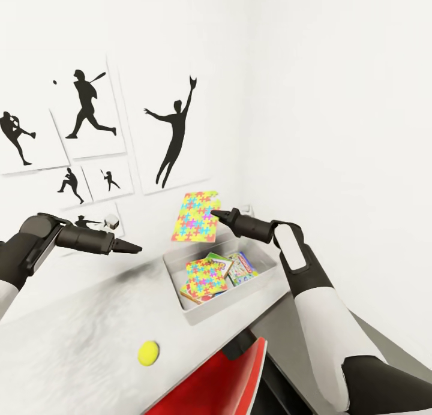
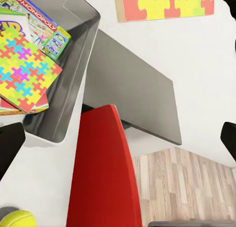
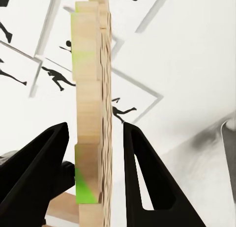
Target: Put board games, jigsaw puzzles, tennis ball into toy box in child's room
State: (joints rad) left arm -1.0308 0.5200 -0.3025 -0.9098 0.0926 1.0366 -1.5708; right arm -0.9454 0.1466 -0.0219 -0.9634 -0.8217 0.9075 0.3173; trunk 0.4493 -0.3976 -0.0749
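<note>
A colourful jigsaw puzzle (image 1: 195, 217) hangs upright in the air above the grey toy box (image 1: 264, 277). My right gripper (image 1: 215, 213) sits at its edge. In the right wrist view the puzzle's wooden edge (image 3: 92, 114) stands between the two fingers with a thin gap on each side, so the gripper (image 3: 96, 126) looks open. Inside the box lie a second jigsaw puzzle (image 1: 206, 275) and board games (image 1: 240, 266), one a Monopoly box (image 2: 42, 25). The yellow tennis ball (image 1: 148, 352) rests on the table. My left gripper (image 1: 129, 246) hovers open over the table, empty.
The table (image 1: 78, 331) runs along a white wall hung with baseball silhouette posters (image 1: 90, 109). A red chair (image 1: 222, 379) is tucked under the table's front edge, close to the box. Wooden floor (image 2: 187, 187) shows beyond the chair.
</note>
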